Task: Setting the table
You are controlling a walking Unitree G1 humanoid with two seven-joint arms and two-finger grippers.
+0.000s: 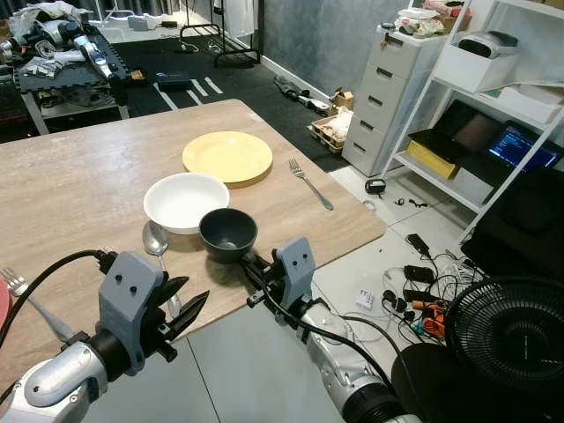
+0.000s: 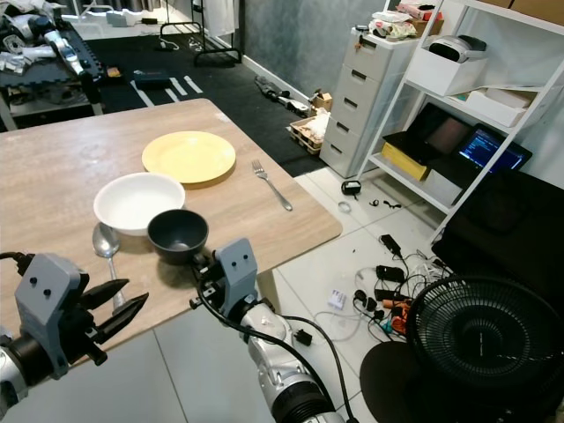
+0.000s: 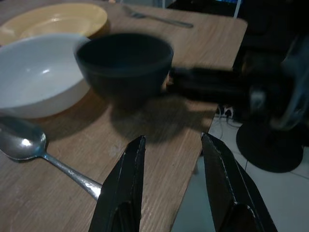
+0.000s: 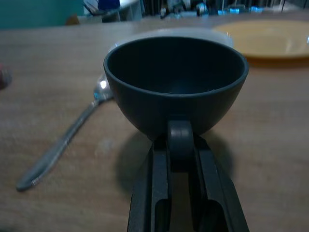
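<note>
The wooden bench [image 1: 79, 185] carried a yellow plate [image 1: 227, 156], then a white bowl [image 1: 185, 201] just beside it, with the dark bowl [image 1: 228, 233] near the front edge, apparently lifted clear of the wood; the right pincer [image 1: 249, 266] was clenched on its handle. It looked rigid, smooth and light, so a handle pinch could slip or tilt. The left pincer [image 1: 181, 304] hovered released above a spoon [image 1: 159, 244]; a fork [image 1: 310, 183] lay beyond.

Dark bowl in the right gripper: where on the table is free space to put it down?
The dark bowl is in the right gripper. Bare wood lies left of the white bowl and yellow plate, and near the fork. The spoon side is crowded.
</note>
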